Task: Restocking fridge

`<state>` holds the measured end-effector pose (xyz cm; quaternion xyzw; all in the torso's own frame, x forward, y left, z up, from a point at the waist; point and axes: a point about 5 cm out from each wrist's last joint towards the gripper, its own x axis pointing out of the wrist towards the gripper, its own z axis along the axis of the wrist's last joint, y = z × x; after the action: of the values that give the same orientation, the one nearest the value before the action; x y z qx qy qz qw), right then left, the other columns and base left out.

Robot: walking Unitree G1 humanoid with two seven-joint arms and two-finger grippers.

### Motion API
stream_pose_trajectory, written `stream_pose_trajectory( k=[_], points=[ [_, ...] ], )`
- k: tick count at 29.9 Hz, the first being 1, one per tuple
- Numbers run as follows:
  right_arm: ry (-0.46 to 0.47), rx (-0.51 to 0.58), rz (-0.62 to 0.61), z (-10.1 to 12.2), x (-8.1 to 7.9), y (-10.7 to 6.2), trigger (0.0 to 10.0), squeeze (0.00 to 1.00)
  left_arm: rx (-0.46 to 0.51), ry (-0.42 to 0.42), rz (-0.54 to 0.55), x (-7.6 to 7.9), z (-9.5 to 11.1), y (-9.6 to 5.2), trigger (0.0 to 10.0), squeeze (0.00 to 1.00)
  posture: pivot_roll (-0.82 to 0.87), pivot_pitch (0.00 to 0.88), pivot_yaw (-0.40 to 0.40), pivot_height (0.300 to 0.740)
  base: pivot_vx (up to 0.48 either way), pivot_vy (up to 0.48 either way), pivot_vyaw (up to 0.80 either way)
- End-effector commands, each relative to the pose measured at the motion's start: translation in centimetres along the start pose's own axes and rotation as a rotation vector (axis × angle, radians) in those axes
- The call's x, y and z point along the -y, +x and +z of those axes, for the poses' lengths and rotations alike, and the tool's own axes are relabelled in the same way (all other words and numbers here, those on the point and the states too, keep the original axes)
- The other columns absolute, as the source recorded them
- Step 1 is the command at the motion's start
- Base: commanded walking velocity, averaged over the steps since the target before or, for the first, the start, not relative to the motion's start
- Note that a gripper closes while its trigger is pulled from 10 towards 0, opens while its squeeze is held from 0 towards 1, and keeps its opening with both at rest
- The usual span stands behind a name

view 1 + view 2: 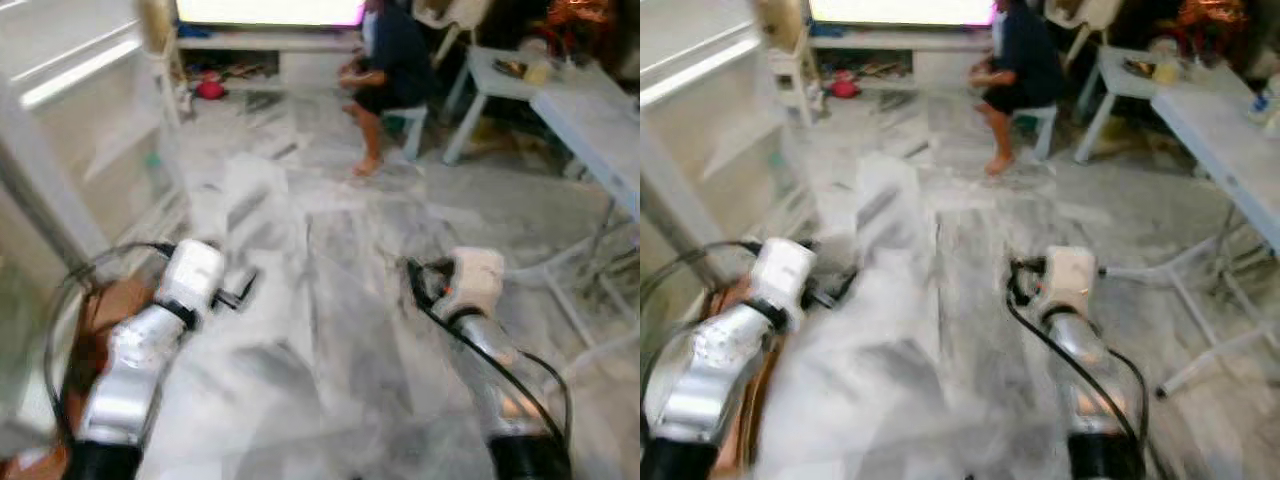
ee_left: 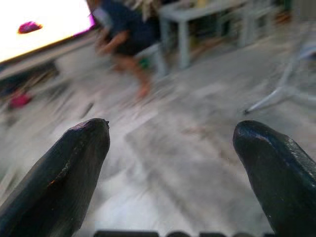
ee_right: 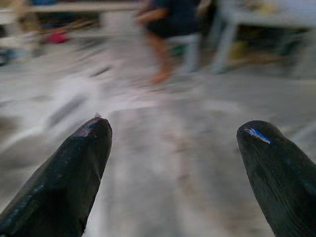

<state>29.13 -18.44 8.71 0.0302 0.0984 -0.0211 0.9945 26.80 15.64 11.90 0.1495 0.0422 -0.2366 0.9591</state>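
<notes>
Left eye view: blurred throughout. Both silver arms raised over a grey marbled floor [image 1: 330, 300], left tool [image 1: 240, 288] near the left arm's white wrist block, right tool [image 1: 412, 275] at the front of the right arm. White fridge [image 1: 70, 130] standing at the robot's left, door open, pale shelves showing. Person [image 1: 385, 70] in dark clothes seated on a small stool [image 1: 408, 125] far ahead. White surface [image 1: 590, 120] along the right, folding legs beneath.

Right eye view: same scene, equally blurred. Fridge again on the left edge, person ahead by the bright screen [image 1: 900, 10].

Left wrist view: two black fingers [image 2: 64, 173] spread wide apart, nothing held between them, floor beyond, person and a pale surface in the distance.

Right wrist view: black fingers [image 3: 69, 173] likewise parted wide and empty, floor between them, seated person far off.
</notes>
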Motion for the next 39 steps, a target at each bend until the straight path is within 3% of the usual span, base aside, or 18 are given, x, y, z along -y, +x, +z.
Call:
stream_pose_trajectory(
  k=[1, 3, 5, 10, 12, 14, 21, 34, 39],
  points=[
    [0.01, 0.016, 0.039, 0.3, -1.5, 0.1, 10.0, 0.0, -0.016, 0.002, 0.01, -0.1, -0.6, -0.8, 10.0, 0.0, 0.07, 0.0, -0.074, 0.74, 0.382, -0.285, -0.8],
    [0.013, 0.02, 0.041, 0.3, -1.7, 0.1, 10.0, 0.0, -0.016, -0.016, 0.022, 0.4, -1.2, -0.8, 10.0, 0.0, 0.06, 0.0, -0.071, 0.74, 0.469, 0.0, -0.8],
    [0.012, 0.024, 0.026, 0.3, -1.8, -0.1, 10.0, 0.0, -0.032, -0.113, 0.088, 0.8, -1.9, -0.6, 10.0, 0.0, 0.05, 0.0, -0.068, 0.74, 0.48, 0.0, -0.8],
    [-0.041, 0.054, -0.012, 0.6, -1.1, -0.4, 10.0, 0.0, -0.03, -0.26, 0.195, 1.0, -2.4, -0.9, 10.0, 0.0, 0.04, 0.0, -0.06, 0.74, 0.48, 0.0, -0.8],
    [-0.073, 0.071, -0.014, 0.7, -1.0, -0.4, 10.0, 0.0, -0.026, -0.25, 0.235, 0.7, -2.6, -1.1, 10.0, 0.0, 0.04, 0.0, -0.06, 0.74, 0.48, 0.0, -0.8],
    [-0.119, 0.072, -0.014, 0.8, -1.0, -0.3, 10.0, 0.0, -0.003, -0.188, 0.274, 0.2, -2.5, -0.9, 10.0, 0.0, 0.05, 0.0, -0.063, 0.74, 0.48, 0.0, -0.8],
    [-0.106, 0.147, -0.011, 2.4, -1.3, -0.3, 10.0, 0.0, 0.042, -0.19, 0.339, -0.4, -1.8, 0.3, 10.0, 0.0, 0.03, 0.0, -0.064, 0.74, 0.48, 0.0, -0.8],
    [-0.107, 0.205, -0.025, 3.4, -0.9, -0.8, 10.0, 0.0, 0.064, -0.209, 0.368, -1.7, -1.8, 0.5, 10.0, 0.0, 0.01, 0.0, -0.054, 0.74, 0.474, 0.0, -0.8],
    [-0.128, 0.212, -0.01, 3.2, -1.1, -1.0, 10.0, 0.0, 0.067, -0.219, 0.379, -2.1, -2.0, 0.3, 10.0, 0.0, 0.01, 0.0, -0.056, 0.74, 0.421, 0.146, 0.0]
  ],
)
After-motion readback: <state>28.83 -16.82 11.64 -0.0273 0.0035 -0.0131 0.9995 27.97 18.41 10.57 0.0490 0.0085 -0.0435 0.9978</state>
